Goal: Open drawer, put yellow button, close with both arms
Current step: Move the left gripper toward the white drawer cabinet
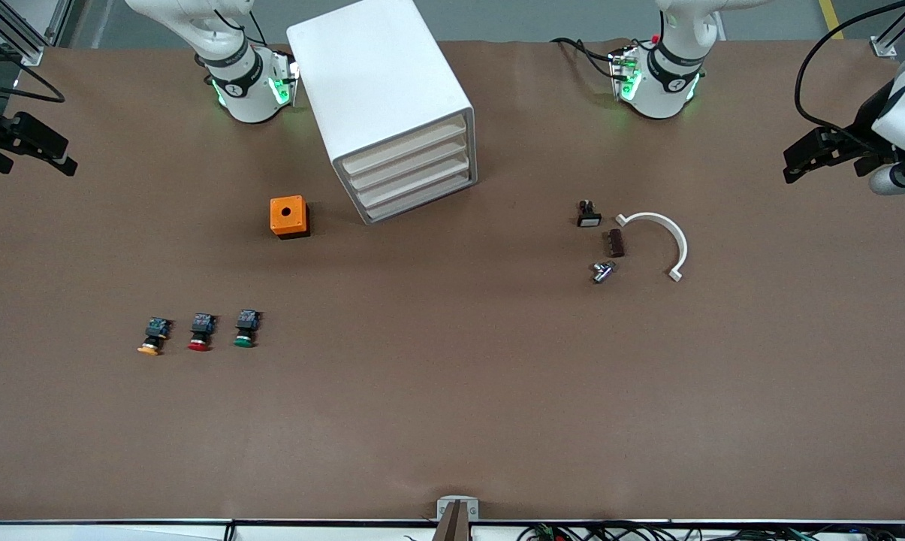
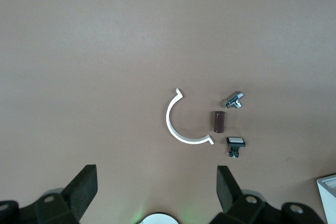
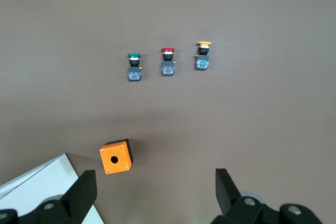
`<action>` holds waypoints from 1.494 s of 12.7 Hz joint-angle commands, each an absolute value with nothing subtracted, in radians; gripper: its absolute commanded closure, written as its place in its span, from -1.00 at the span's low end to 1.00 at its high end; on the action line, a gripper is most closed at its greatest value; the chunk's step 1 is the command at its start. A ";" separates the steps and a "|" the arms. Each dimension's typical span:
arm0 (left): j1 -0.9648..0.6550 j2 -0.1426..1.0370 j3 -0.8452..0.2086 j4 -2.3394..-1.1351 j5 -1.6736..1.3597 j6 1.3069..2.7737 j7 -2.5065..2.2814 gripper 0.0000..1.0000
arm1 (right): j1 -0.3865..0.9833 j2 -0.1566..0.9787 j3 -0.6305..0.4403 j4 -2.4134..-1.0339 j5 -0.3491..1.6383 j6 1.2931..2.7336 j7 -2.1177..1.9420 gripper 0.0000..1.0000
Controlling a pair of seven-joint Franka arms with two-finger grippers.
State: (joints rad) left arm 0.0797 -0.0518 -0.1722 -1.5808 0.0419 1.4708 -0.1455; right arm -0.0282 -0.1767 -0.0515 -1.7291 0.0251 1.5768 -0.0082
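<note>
The white cabinet (image 1: 381, 90) stands near the robots' bases, with all four drawers shut. The drawer (image 1: 405, 145) is the uppermost one. The yellow button (image 1: 152, 336) lies on the table toward the right arm's end, nearer to the front camera than the cabinet; it also shows in the right wrist view (image 3: 203, 54). My right gripper (image 1: 55, 154) hangs open and empty at the right arm's end of the table; its own view (image 3: 156, 184) shows the jaws wide apart. My left gripper (image 1: 801, 159) hangs open and empty at the left arm's end (image 2: 156, 182).
A red-capped button (image 1: 200, 331) and a green-capped button (image 1: 245, 328) lie beside the yellow one. An orange box (image 1: 289, 216) sits beside the cabinet. Toward the left arm's end lie a white curved piece (image 1: 669, 224), a brown block (image 1: 616, 243), a metal part (image 1: 602, 271) and a black switch (image 1: 588, 214).
</note>
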 commanded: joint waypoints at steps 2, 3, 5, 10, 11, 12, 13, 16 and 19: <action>0.093 -0.043 -0.173 -1.545 0.057 1.450 -0.138 -1.00 | -0.025 -0.198 -0.052 -1.744 0.029 1.583 -0.002 -1.00; 0.103 -0.041 -0.173 -1.526 0.058 1.450 -0.135 -1.00 | -0.025 -0.198 -0.052 -1.744 0.029 1.583 -0.002 -1.00; 0.106 -0.035 -0.172 -1.525 0.058 1.448 -0.133 -1.00 | -0.025 -0.198 -0.052 -1.744 0.031 1.583 -0.002 -1.00; 0.121 0.008 -0.175 -1.526 0.057 1.447 -0.141 -1.00 | -0.025 -0.198 -0.052 -1.743 0.034 1.585 -0.002 -1.00; 0.117 0.035 -0.175 -1.528 0.057 1.447 -0.143 -1.00 | -0.025 -0.198 -0.052 -1.743 0.035 1.585 -0.002 -1.00; 0.118 0.049 -0.175 -1.534 0.054 1.447 -0.144 -1.00 | -0.025 -0.198 -0.052 -1.741 0.037 1.585 -0.002 -1.00; 0.118 0.061 -0.175 -1.535 0.054 1.447 -0.158 -1.00 | -0.025 -0.196 -0.052 -1.741 0.037 1.585 -0.002 -1.00; 0.103 0.109 -0.187 -1.539 0.043 1.447 -0.282 -1.00 | -0.025 -0.196 -0.052 -1.741 0.037 1.585 -0.002 -1.00; 0.063 0.176 -0.190 -1.539 -0.003 1.480 -0.405 -1.00 | -0.025 -0.186 -0.054 -1.715 0.037 1.574 0.000 -1.00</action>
